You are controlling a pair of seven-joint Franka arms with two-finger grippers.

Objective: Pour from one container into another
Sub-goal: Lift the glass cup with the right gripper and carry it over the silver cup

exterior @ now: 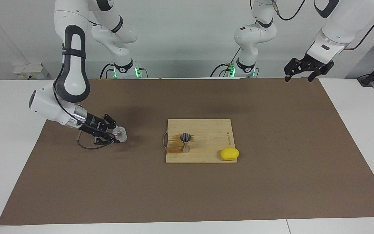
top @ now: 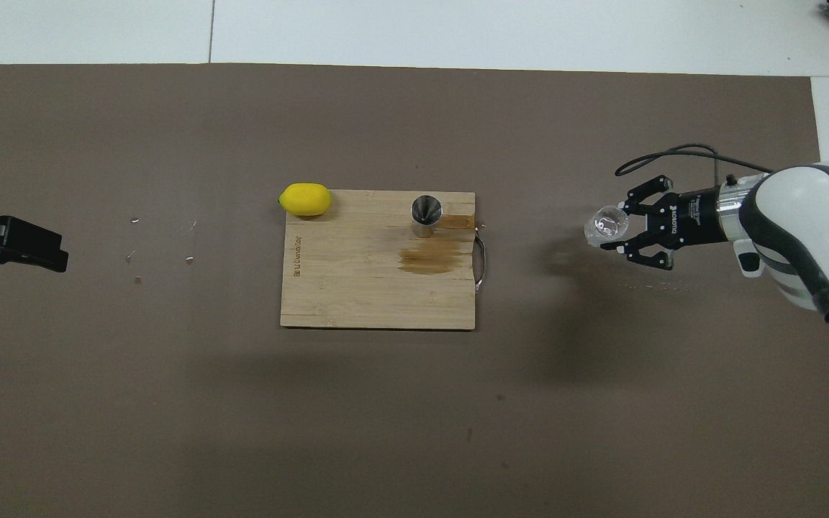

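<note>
The clear glass tumbler point(exterior: 120, 133) point(top: 604, 224) hangs a little above the brown mat toward the right arm's end of the table, and my right gripper point(exterior: 117, 136) point(top: 614, 230) is shut on it from the side. The silver hourglass jigger point(exterior: 185, 143) point(top: 426, 214) stands upright on the wooden cutting board point(exterior: 213, 136) point(top: 357, 288), well apart from the tumbler. My left gripper point(exterior: 299, 78) waits open and empty in the air over the middle of the mat's edge at the left arm's end; only its black tip point(top: 26, 244) shows in the overhead view.
A yellow lemon point(exterior: 229, 154) point(top: 305, 199) lies at the board's corner toward the left arm's end. A wet brown stain point(top: 432, 257) marks the board beside the jigger. The board's metal handle point(top: 481, 262) faces the right arm's end. Small crumbs point(top: 162, 241) dot the mat.
</note>
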